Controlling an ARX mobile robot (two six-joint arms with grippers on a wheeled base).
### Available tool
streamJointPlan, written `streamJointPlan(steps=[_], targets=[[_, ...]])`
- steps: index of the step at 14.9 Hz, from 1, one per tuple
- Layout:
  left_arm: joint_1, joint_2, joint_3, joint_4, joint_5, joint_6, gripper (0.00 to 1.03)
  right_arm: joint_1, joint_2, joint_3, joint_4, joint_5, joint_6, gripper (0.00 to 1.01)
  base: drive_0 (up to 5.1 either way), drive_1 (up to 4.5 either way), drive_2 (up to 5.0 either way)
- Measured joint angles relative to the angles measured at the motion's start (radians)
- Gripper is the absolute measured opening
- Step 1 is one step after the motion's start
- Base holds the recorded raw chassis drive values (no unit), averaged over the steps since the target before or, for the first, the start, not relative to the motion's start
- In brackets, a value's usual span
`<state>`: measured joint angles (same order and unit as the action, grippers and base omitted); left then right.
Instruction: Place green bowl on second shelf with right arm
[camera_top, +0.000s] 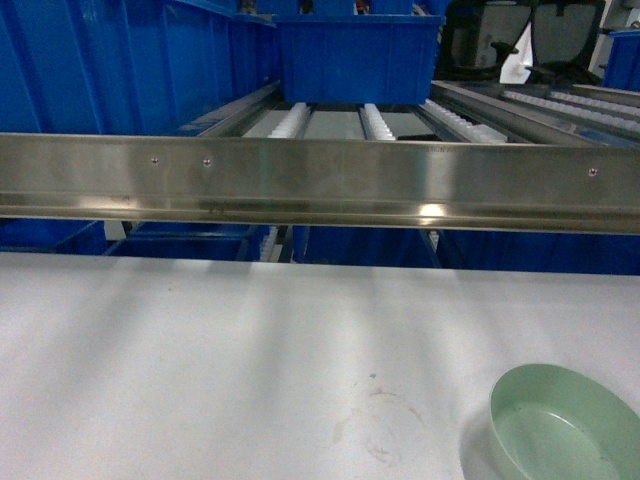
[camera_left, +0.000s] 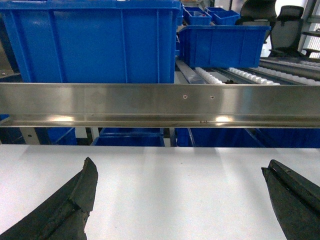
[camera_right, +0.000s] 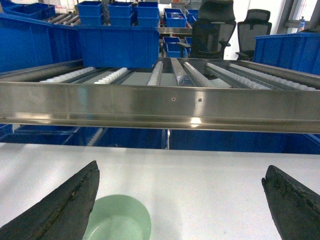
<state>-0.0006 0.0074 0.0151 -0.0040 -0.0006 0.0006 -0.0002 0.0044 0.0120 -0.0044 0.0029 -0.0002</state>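
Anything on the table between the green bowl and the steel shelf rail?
Nothing. In the head view the white table is bare between the green bowl and the steel shelf rail, apart from faint scuff marks. The right wrist view agrees.

No text, label, brand, number or sign is legible anywhere.

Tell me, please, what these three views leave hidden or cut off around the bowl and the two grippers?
- Green bowl: its near rim is cut by the head view's bottom edge; in the right wrist view a finger covers its left side.
- Right gripper and left gripper: absent from the head view; only spread jaws show.
- Lower shelf: hidden behind the steel rail.
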Motion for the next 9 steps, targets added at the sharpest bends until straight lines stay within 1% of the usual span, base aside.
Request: streamJointPlan(steps=[9], targets=[[0.0,0.0,0.0,0.0,0.0,0.0,0.98,0.0,0.0,0.0,0.0,0.0,0.0,0.98,0.0,0.0,0.0]])
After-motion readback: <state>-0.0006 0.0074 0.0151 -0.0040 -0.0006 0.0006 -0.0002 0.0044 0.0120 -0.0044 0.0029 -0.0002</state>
